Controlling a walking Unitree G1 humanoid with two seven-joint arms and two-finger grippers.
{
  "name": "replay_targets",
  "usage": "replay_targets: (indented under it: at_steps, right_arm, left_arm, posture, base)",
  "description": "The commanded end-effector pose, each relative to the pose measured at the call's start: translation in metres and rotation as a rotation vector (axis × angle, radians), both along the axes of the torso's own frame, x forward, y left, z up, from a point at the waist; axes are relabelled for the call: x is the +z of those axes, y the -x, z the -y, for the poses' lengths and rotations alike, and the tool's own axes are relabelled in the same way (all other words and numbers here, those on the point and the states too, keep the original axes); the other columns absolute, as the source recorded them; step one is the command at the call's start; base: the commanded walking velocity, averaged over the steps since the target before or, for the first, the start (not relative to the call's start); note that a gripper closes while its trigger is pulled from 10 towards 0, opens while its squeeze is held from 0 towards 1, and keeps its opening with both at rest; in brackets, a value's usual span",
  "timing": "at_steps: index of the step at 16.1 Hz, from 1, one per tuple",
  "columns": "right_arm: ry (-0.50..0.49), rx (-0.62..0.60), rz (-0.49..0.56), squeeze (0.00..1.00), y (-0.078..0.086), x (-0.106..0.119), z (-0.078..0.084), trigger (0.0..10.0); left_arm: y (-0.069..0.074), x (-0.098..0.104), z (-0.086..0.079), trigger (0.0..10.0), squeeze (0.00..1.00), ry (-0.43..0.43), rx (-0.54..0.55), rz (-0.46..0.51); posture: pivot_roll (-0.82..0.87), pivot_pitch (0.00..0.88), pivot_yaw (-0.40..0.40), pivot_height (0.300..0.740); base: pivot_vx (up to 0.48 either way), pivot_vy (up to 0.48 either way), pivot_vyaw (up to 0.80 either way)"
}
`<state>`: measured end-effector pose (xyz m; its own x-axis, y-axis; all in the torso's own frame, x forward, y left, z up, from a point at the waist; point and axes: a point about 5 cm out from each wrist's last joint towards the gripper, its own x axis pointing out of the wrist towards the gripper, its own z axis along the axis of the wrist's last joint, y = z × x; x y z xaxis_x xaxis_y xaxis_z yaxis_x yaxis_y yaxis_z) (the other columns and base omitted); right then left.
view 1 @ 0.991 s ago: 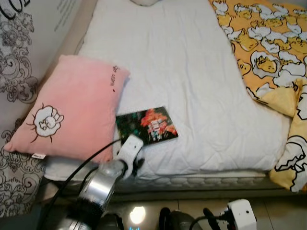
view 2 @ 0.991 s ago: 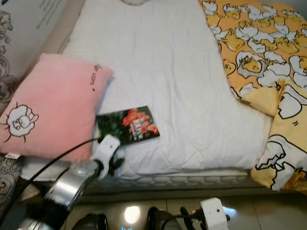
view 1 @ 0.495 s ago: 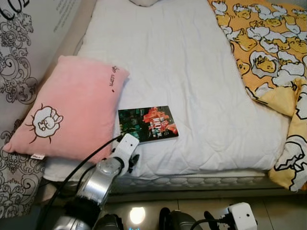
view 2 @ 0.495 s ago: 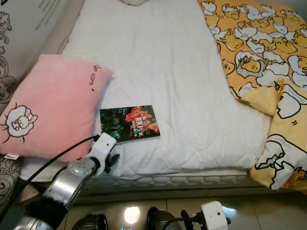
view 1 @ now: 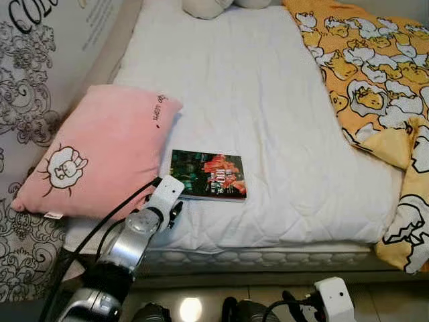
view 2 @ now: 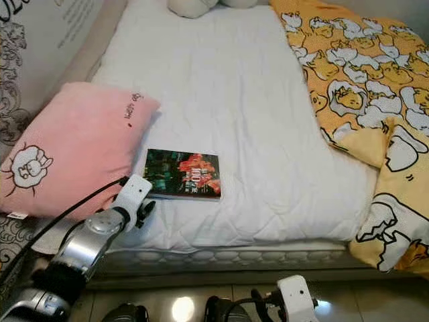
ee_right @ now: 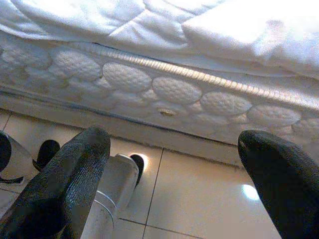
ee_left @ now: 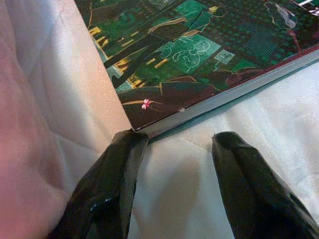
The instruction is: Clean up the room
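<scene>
A dark book (view 1: pixel 208 174) with a green and red cover lies flat on the white bed (view 1: pixel 255 94), just right of a pink pillow (view 1: pixel 100 157). My left gripper (view 1: pixel 175 212) rests on the sheet at the book's near left corner. In the left wrist view its fingers (ee_left: pixel 107 184) stand open, with one tip touching the corner of the book (ee_left: pixel 199 55) and nothing between them. My right gripper (ee_right: pixel 174 149) hangs by the mattress side, open wide over the tiled floor.
A yellow duck-print blanket (view 1: pixel 375 74) covers the bed's right side and hangs over the edge. A pale cushion (view 1: pixel 204 7) lies at the head. A patterned wall (view 1: pixel 33 74) stands to the left. My right wrist (view 1: pixel 332 298) is well above the floor.
The camera has shifted a little. My left gripper has moved left along the book's near edge to its corner, and the book has turned slightly clockwise.
</scene>
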<state>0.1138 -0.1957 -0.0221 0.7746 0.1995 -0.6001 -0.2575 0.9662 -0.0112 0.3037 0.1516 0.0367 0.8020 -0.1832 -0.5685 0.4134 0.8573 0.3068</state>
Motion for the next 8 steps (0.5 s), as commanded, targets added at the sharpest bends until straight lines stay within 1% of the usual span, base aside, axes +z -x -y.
replay_targets:
  at_steps: [1,2,3,4,5,6,7,8]
  right_arm:
    - [0.017,-0.003,-0.001,0.0,0.003,0.0,0.007,10.0]
    - [0.019,-0.009,-0.002,0.0,0.005,-0.001,0.007,10.0]
    - [0.02,-0.011,-0.003,0.0,0.005,-0.001,0.007,10.0]
    - [0.022,-0.016,0.0,0.0,0.006,-0.001,0.009,10.0]
    - [0.009,-0.028,0.025,0.0,0.002,0.003,0.009,10.0]
    - [-0.015,-0.045,0.059,0.0,-0.004,0.009,0.009,10.0]
    - [-0.04,-0.07,0.141,0.0,-0.015,0.025,0.01,10.0]
    - [-0.026,-0.099,0.224,0.0,-0.029,0.038,0.012,10.0]
  left_arm:
    - [-0.006,0.001,0.004,10.0,0.0,-0.02,-0.011,0.02]
    - [-0.007,0.0,0.009,10.0,0.0,0.007,-0.017,0.008]
    - [-0.006,0.001,0.01,10.0,0.0,0.018,-0.019,0.006]
    - [0.008,0.0,0.022,10.0,0.0,0.081,-0.051,-0.024]
    - [0.029,0.003,0.037,10.0,0.0,0.175,-0.086,-0.05]
    - [0.043,0.008,0.045,10.0,0.0,0.242,-0.104,-0.048]
    - [0.053,0.023,0.052,10.0,0.0,0.325,-0.115,0.03]
    - [0.055,0.041,0.054,10.0,0.0,0.381,-0.119,0.161]
  posture:
    - [-0.07,0.089,-0.079,0.74]
    - [-0.08,0.081,-0.071,0.74]
    - [-0.08,0.081,-0.071,0.74]
    - [-0.07,0.062,-0.065,0.74]
    - [-0.05,0.039,-0.065,0.74]
    - [-0.03,0.017,-0.067,0.74]
    - [0.01,0.0,-0.072,0.74]
    - [0.03,0.0,-0.076,0.74]
  base:
    - [0.0,0.0,0.0]
    - [0.0,0.0,0.0]
    - [0.0,0.0,0.0]
    - [0.0,0.0,0.0]
    - [0.0,0.0,0.0]
    - [0.0,0.0,0.0]
    - [0.0,0.0,0.0]
    - [0.0,0.0,0.0]
